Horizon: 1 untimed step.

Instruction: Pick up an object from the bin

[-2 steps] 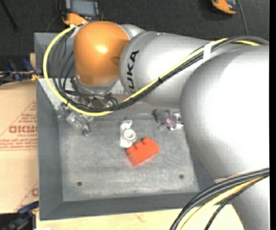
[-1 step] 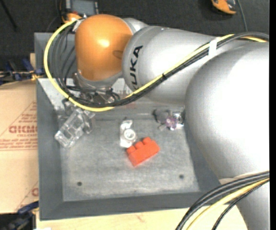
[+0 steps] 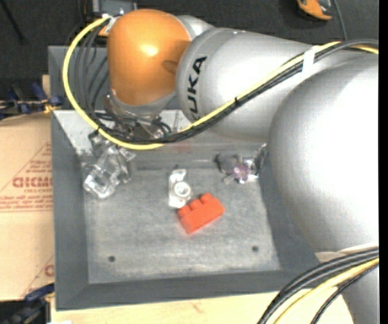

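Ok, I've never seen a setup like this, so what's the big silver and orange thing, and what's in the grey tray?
The big silver shape is a robot arm reaching in from the right. The orange dome is a cover on its wrist. One camera looks down from above on a grey metal bin. On the bin's floor lie a red toy brick, a small white piece just behind it, and a small purple-and-silver thing by the back wall. The jaws hang in the bin's far-left corner, apart from those three, so none of them is held.
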{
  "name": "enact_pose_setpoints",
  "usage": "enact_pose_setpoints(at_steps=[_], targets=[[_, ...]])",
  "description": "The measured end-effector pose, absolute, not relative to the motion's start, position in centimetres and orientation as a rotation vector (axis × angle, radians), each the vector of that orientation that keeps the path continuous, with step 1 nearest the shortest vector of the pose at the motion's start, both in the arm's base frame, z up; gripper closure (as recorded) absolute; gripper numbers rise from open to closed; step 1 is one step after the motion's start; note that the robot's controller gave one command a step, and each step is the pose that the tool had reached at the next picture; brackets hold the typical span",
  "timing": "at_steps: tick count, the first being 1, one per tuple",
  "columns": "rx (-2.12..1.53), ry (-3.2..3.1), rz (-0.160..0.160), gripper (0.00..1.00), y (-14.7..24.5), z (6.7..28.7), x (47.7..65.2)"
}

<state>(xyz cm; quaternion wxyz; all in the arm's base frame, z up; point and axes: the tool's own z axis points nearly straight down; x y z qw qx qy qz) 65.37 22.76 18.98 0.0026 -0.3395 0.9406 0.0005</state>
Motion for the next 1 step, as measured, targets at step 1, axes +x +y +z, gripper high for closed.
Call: enact_pose_setpoints(at_steps=[1], targets=[[-1.059, 2.953, 0.003, 1.0, 22.74, 19.59, 65.44]])
